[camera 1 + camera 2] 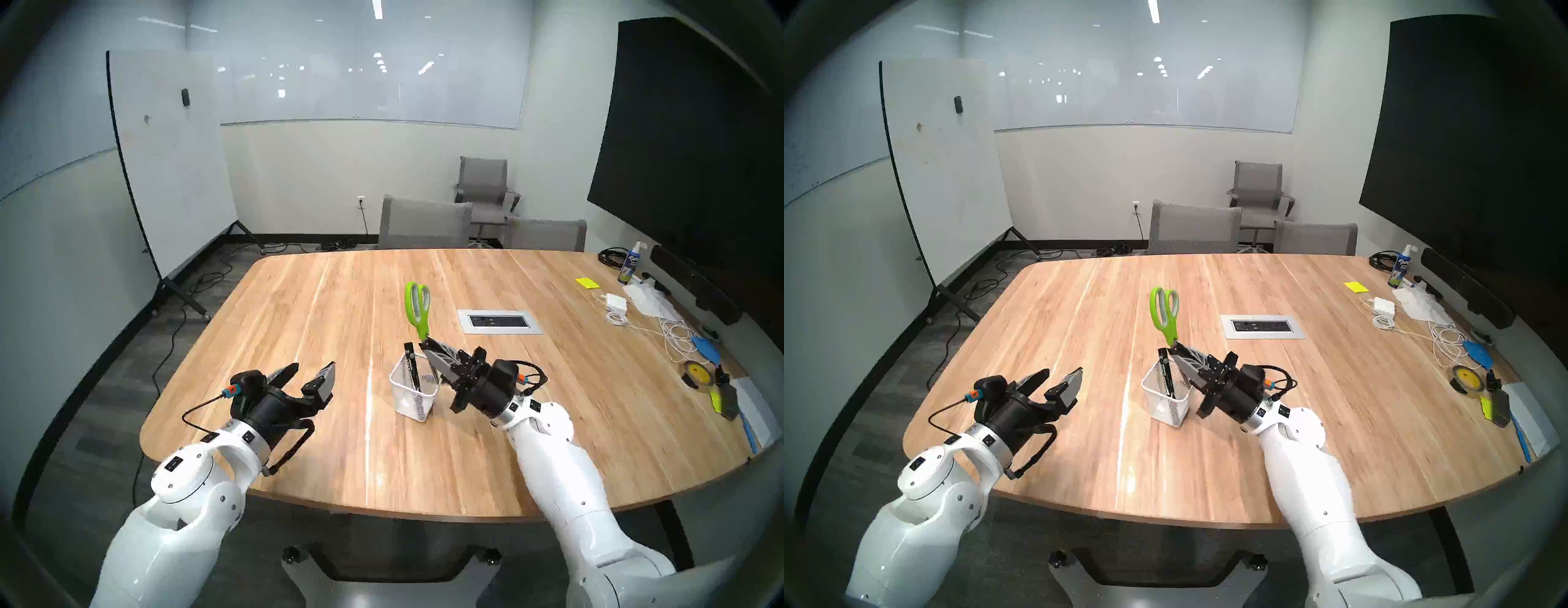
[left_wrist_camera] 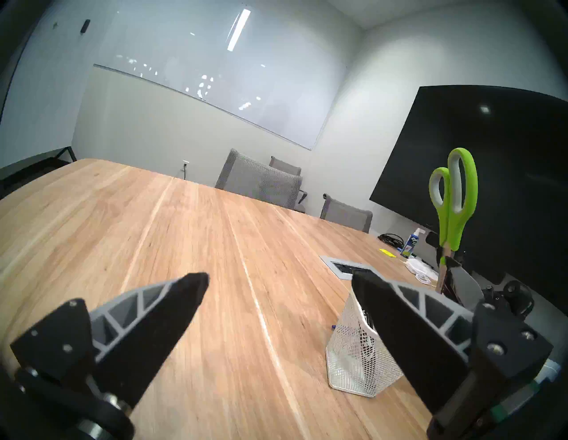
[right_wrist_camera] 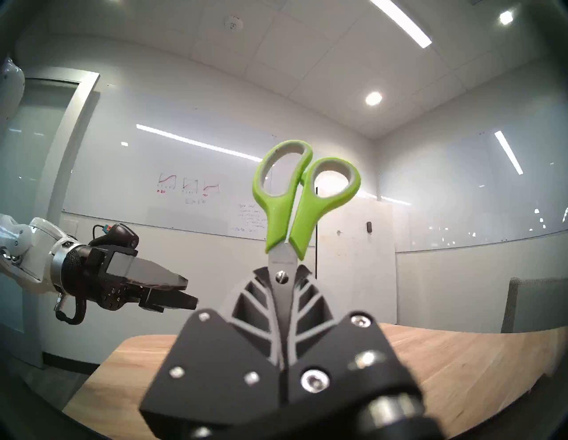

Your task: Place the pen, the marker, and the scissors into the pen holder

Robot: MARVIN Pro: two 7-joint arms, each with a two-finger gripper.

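A meeting room with a whiteboard [image 1: 169, 157] is surrounding the wooden table [image 1: 297, 339]. The right gripper [image 1: 429, 344] is clamping the scissors [image 1: 418, 310] at the pivot, handles up, blades apparently entering the holder [image 1: 413, 392] beside the marker [image 1: 410, 365]. Best lowered straight, then released. The left gripper [image 1: 312, 371] is hanging open, empty. The pen is not showing clearly.

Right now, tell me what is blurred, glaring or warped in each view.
Head views: fisheye bends the table edge and whiteboard; ceiling lights glare on the glass wall. Left wrist view: its own fingers are soft, the scissors sharp. Right wrist view: the gripper's base blurs at the bottom; ceiling lamps flare; the scissors' handles stay crisp.
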